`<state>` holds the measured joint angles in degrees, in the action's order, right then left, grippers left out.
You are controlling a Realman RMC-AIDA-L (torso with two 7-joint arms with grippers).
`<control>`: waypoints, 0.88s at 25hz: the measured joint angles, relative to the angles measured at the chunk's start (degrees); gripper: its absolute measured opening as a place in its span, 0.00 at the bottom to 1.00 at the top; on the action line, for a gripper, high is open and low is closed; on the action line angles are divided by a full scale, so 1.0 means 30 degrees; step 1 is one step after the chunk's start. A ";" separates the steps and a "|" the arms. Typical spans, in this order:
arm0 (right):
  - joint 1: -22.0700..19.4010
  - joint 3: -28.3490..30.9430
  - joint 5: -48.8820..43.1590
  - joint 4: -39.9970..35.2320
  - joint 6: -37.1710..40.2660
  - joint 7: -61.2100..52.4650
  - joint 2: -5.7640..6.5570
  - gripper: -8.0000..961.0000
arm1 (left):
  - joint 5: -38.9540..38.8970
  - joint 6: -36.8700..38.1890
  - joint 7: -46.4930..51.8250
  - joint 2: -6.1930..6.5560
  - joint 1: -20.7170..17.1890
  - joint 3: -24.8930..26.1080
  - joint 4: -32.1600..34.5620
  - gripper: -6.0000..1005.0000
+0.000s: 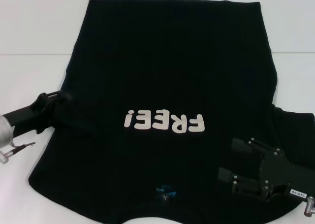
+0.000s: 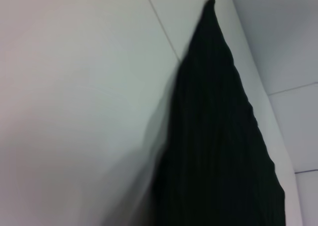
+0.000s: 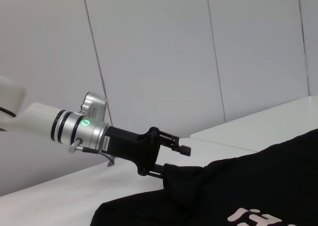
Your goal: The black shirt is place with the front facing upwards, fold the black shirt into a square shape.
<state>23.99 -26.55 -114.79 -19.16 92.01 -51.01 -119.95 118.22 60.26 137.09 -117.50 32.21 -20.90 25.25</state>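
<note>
A: Where is the left claw [image 1: 58, 100]?

B: At about nine o'clock in the head view, low at the left edge of the black shirt [image 1: 167, 86]. Its fingers meet the cloth there, and the right wrist view shows the left claw [image 3: 171, 161] with one finger above the fabric and one below, a raised bunch of shirt edge at the lower one.

A: So it is grasping the shirt?

B: No, part open at the shirt's left edge. The left wrist view shows the black shirt [image 2: 218, 136] running away as a dark wedge to a point, with bare white tabletop [image 2: 74, 112] beside it.

A: And the right claw [image 1: 232, 167]?

B: At about five o'clock, resting over the shirt's near right part. Its two fingers lie apart, released, with nothing between them that I can see.

A: How does the shirt lie?

B: Spread on the white tabletop [image 1: 34, 37], filling the middle, front up. The "FREE!" print [image 1: 164, 121] reads upside down from the head view, at the centre, and the blue neck label [image 1: 165, 191] sits at six o'clock, so the collar is nearest the robot and the hem runs straight across at twelve o'clock.

A: Any open room around the edges?

B: Bare tabletop shows at ten and eleven o'clock, and at one to three o'clock. The right sleeve reaches out toward four o'clock, just behind the right claw.
</note>
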 joint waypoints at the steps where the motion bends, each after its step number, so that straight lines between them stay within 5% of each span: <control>1: -0.0001 0.0000 0.0001 -0.0001 0.0001 -0.0002 0.0000 0.95 | -0.0011 0.0074 -0.0002 -0.0090 0.0199 0.0015 0.0060 0.56; 17: 0.0077 0.0046 0.0001 0.0000 0.0020 0.0095 -0.0032 0.95 | -0.0205 -0.0233 -0.0885 -0.0988 0.2398 0.0083 -0.0001 0.57; 22: 0.0151 0.0028 0.0001 0.0001 0.0002 0.0099 -0.0030 0.95 | -0.1303 -0.0917 -0.1885 -0.1612 0.2805 -0.0021 -0.0047 0.57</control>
<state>24.44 -26.46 -114.78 -19.16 92.02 -50.71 -120.04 114.31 57.51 131.44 -122.33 40.63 -20.96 25.11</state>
